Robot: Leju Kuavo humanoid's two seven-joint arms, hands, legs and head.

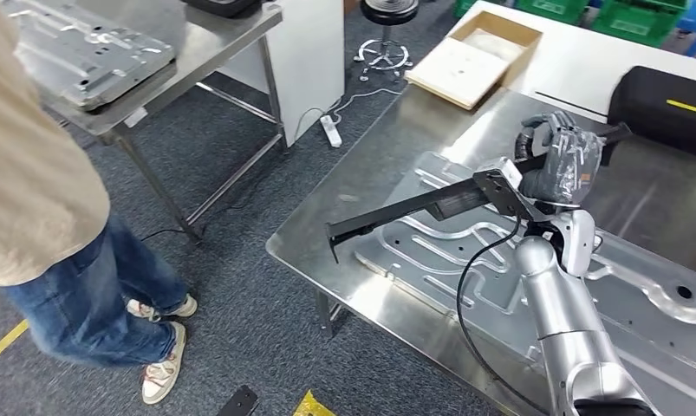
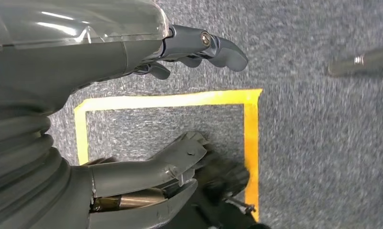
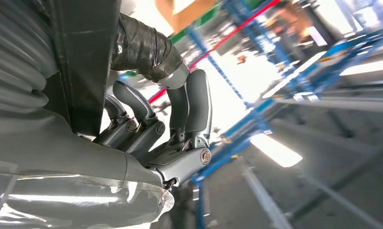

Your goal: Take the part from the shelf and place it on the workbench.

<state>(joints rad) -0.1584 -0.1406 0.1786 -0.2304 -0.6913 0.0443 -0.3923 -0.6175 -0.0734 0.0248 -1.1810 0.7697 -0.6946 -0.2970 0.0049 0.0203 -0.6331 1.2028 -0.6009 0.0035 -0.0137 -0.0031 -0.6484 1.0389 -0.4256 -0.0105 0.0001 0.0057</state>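
In the head view, the right hand (image 1: 562, 156) was raised above the shiny steel bench (image 1: 361, 186) and its fingers were closed around a long black metal bar with a bent end (image 1: 405, 212). The bar reached out from the hand toward the bench's near corner and hung above a large grey pressed metal panel (image 1: 465, 260) that lay flat on the bench. Farther on the bench stood an open cardboard box (image 1: 478, 52) and a black case with a yellow mark (image 1: 665, 108). A person in a beige top and blue jeans (image 1: 41, 199) stood on the grey carpet beside a second steel bench (image 1: 214, 43), which carried another grey panel (image 1: 84, 48).

The left wrist view showed the left hand (image 2: 180, 95) hanging over grey carpet with a yellow tape rectangle (image 2: 251, 138). Its thumb and fingers were apart and held nothing.

The right wrist view showed from close the dark fingers (image 3: 194, 105) of the right hand wrapped around the black bar (image 3: 84, 57). Behind them were blurred blue racks (image 3: 256, 119) and bright lights.
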